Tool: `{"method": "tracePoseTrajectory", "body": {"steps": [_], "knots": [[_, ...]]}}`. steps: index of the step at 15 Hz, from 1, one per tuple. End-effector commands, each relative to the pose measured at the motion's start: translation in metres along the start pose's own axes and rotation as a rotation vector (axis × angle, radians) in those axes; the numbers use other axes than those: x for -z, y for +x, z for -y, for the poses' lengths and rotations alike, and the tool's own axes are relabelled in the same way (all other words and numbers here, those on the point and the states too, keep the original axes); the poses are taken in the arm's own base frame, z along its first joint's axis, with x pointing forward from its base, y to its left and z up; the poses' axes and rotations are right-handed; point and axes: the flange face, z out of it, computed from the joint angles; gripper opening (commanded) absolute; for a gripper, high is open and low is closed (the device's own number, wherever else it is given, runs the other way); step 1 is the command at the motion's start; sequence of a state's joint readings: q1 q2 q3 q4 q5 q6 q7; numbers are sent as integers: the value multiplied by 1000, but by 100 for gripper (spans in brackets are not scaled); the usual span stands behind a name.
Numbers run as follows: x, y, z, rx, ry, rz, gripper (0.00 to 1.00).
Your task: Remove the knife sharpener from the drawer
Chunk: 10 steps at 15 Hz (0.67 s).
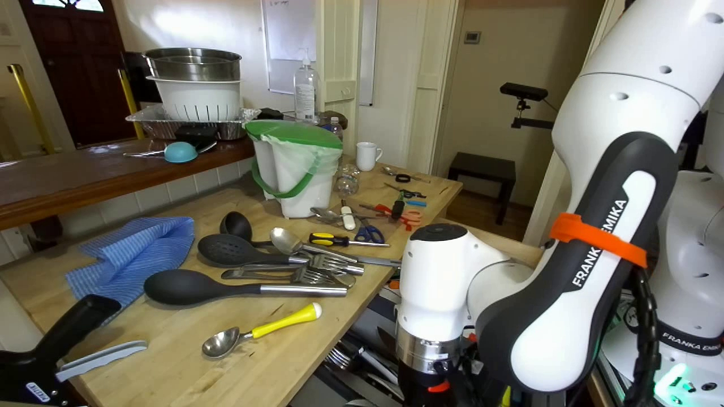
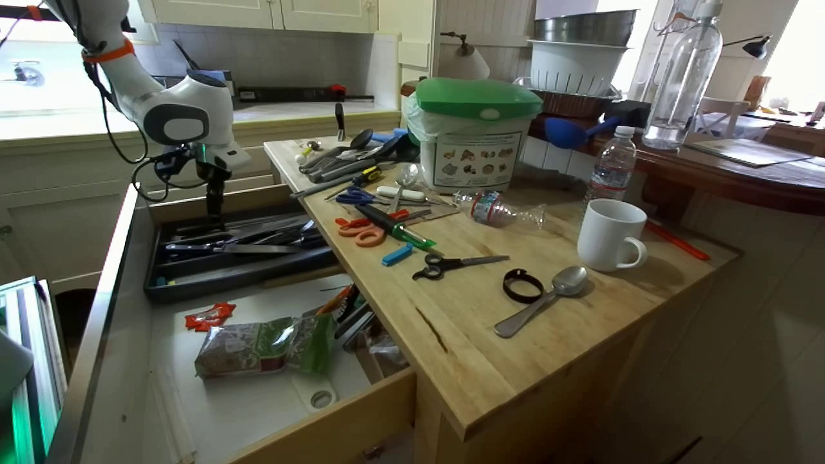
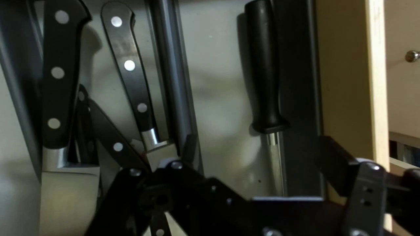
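Operator: What did the wrist view show?

Describer: The knife sharpener (image 3: 266, 98) lay in the drawer (image 3: 344, 65), right of centre, its long axis running top to bottom, the lower end tipped slightly right. Your gripper (image 3: 259, 150) stood along the bottom edge, its fingers (image 3: 334, 167) spread wide, pinching nothing.

Operator: Which way was the handle (image 3: 262, 59) from me?

Describer: Above your fingers, toward the top edge. The slim rod (image 3: 276, 167) ran down between them in the picture, so closing sideways would likely have crossed that axis; height could not be told.

Operator: Textures?

Describer: The handle looked smooth and black, flaring to a guard; the rod was shiny metal. Knives (image 3: 60, 82) with rivet-dotted dark grips filled the left.

Operator: And outside?

Describer: In an exterior view, your white arm (image 1: 432, 282) pointed down at lower right, past a pale wooden counter (image 1: 186, 373), fingers out of sight. In an exterior view, it bent toward a dark tray (image 2: 245, 277) at centre left; the sharpener could not be picked out.
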State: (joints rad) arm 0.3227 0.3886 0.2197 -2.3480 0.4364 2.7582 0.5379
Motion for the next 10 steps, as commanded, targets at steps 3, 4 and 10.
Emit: {"method": "tracePoseTrajectory", "body": {"steps": [3, 4, 10], "knots": [[-25, 21, 22, -19, -42, 74, 89], [-29, 19, 24, -26, -39, 74, 89], [-48, 14, 33, -11, -62, 86, 97]]}}
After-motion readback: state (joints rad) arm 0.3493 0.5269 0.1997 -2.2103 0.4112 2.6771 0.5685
